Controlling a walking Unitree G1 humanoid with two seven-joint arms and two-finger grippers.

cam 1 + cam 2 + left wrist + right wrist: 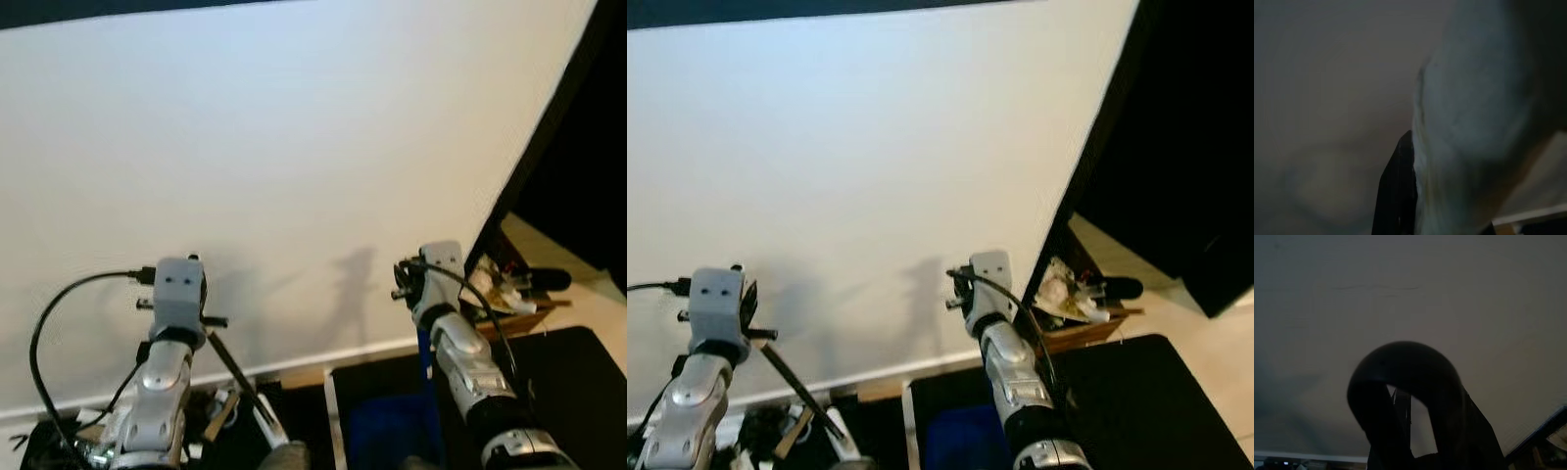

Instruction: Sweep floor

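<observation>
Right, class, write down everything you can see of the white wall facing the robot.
The white wall is plain, smooth and matt-looking. A white skirting board runs along its foot. Faint grey shadows of the left arm and right arm fall on it. On the right it ends at a dark edge.

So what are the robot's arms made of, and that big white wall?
The arms, left and right, look like silvery metal or metal-look plastic: they shine with bright glints. The wall looks like smooth matte painted plaster, plain white with soft shadows and no shine. I can't be certain of either.
</observation>
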